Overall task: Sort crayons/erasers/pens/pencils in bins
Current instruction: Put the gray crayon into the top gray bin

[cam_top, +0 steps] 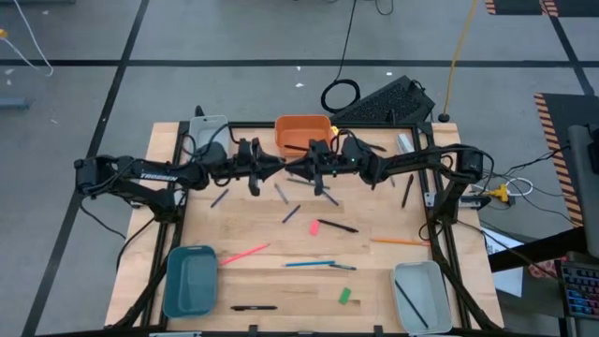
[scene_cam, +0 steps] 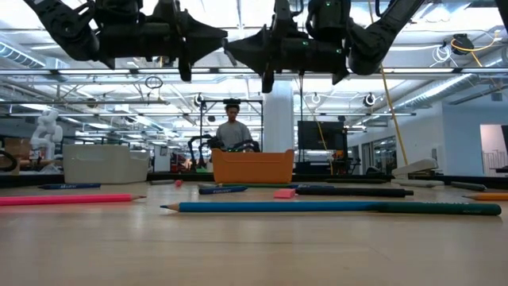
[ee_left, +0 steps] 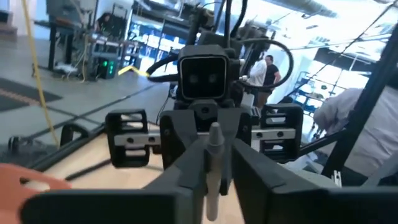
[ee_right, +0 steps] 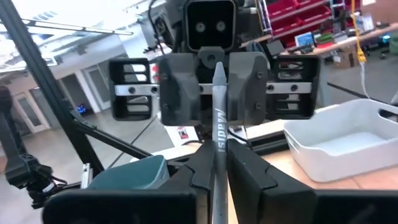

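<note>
High view: the left gripper (cam_top: 265, 169) and the right gripper (cam_top: 301, 169) meet tip to tip just in front of the orange bin (cam_top: 302, 131), above the wooden table (cam_top: 281, 239). On the boards nearer the camera than that bin lie a pink eraser (cam_top: 314, 227), a pink pencil (cam_top: 245, 253), a blue pencil (cam_top: 309, 264), an orange pencil (cam_top: 400, 241), a green eraser (cam_top: 344, 296) and a black pen (cam_top: 253, 307). The teal bin (cam_top: 190, 280) and one pale grey bin (cam_top: 419, 295) sit at the corners farthest from the orange bin; a second pale bin (cam_top: 208, 128) stands beside it.

Low view: both grippers hang high over the orange bin (scene_cam: 252, 167), clear of the table; a person (scene_cam: 232, 127) stands behind it.

Left wrist view: the left gripper (ee_left: 213, 177) clamps narrowly on a grey crayon (ee_left: 213, 163), the right gripper facing it.

Right wrist view: the right gripper (ee_right: 219, 171) also grips the grey crayon (ee_right: 219, 112), whose far end sits between the left gripper's jaws.
</note>
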Motion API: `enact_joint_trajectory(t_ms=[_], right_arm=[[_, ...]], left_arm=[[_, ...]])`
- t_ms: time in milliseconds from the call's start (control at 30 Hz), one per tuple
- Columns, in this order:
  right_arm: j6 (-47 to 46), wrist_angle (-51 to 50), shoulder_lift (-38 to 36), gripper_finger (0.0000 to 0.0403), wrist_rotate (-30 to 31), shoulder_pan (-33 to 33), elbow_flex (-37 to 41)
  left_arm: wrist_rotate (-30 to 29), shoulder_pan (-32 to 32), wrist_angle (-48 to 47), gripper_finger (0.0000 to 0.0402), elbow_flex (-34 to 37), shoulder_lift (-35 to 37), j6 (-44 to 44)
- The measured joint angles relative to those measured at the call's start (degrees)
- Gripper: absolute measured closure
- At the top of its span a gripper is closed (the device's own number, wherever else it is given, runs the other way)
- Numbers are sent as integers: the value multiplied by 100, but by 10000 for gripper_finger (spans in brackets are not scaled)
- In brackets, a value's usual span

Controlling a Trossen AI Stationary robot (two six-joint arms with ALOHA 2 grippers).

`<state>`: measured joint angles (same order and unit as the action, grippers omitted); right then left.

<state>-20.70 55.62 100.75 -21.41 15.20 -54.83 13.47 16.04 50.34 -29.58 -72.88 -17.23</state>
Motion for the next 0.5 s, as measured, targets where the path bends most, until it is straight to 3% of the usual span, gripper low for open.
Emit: enact_joint_trajectory(t_ms=[200, 367, 500], right_arm=[[43, 80, -15, 376, -46, -10, -9], [397, 71, -15, 363, 34, -88, -9], [644, -22, 0, 317, 63, -146, -7]], left_arm=[[7, -69, 239, 383, 2, -4, 207], [7, -75, 277, 371, 3, -4, 237], [-9, -74, 422, 372, 2, 10, 382]])
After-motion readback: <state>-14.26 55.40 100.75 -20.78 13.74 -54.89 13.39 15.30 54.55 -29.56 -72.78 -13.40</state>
